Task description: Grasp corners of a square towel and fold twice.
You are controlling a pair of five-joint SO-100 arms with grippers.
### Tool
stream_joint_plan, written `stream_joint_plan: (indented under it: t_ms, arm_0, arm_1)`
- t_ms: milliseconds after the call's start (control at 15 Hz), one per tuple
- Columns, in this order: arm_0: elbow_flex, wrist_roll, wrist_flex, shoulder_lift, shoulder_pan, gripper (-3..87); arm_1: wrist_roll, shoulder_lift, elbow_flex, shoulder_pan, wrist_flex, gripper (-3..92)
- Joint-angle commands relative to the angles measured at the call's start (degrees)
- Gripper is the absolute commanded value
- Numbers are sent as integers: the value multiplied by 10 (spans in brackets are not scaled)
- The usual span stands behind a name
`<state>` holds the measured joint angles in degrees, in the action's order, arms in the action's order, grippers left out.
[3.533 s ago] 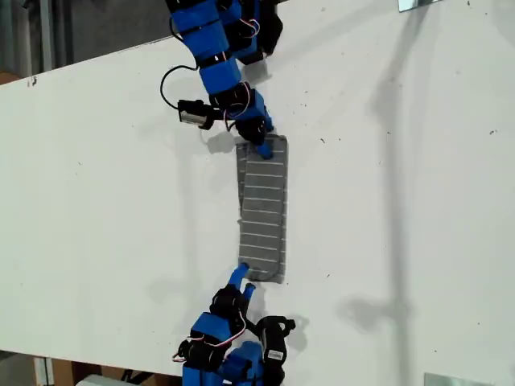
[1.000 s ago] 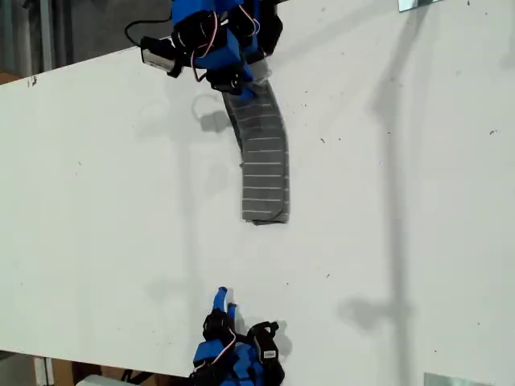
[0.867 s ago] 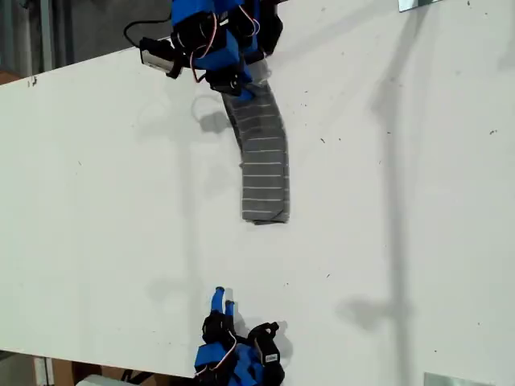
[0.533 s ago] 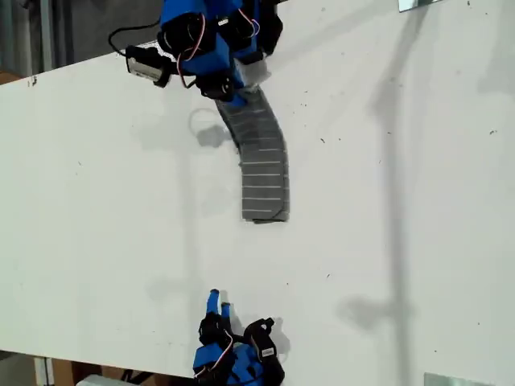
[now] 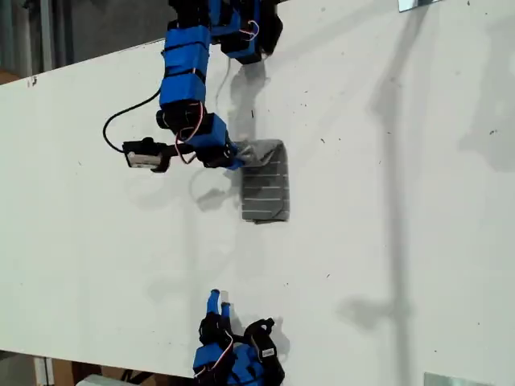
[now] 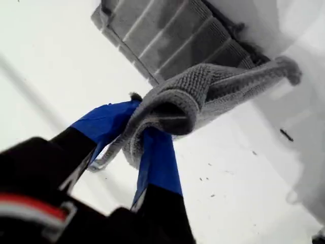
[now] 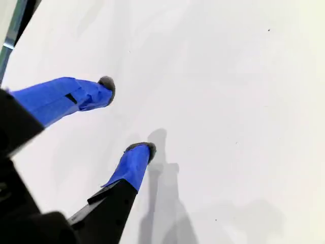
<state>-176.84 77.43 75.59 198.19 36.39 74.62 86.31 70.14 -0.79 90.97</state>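
Towel (image 5: pixel 265 185) end now carried over from the far edge by my first gripper (image 6: pixel 147 127), clamped on the corners; second fold nearly laid mid-table. My second gripper (image 7: pixel 119 119) hangs spread, empty, well apart.

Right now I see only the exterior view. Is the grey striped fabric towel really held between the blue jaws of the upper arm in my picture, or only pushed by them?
Observer: Held. In the first wrist view my first gripper is shut on the towel; a bunched fold sits between its blue fingers.
Operator: And the arm at the bottom of my picture?
Observer: That is my second gripper; its jaws stand open with nothing between them.
Operator: Is any cloth near it?
Observer: No, its view shows only bare white table.
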Motion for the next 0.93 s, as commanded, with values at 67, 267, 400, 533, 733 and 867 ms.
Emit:
stream_joint_plan:
  t_ms: [67,267,400,533,733,867]
  arm_0:
    - [-1,-4,4,4,4,209]
    - [-1,-4,4,4,4,208]
    - [-1,-3,4,4,4,207]
    - [-2,0,4,4,4,206]
    - [-3,2,4,4,7,206]
    - [-3,4,4,4,8,205]
  arm_1:
    - [-92,-42,-57,-1,-107,-1]
    - [-119,-89,-62,8,-163,-1]
    - [-120,-110,-72,10,-174,-1]
    - [-125,-122,-87,12,-176,-1]
    - [-136,-126,-97,20,-181,130]
    - [-141,-120,-112,26,-178,218]
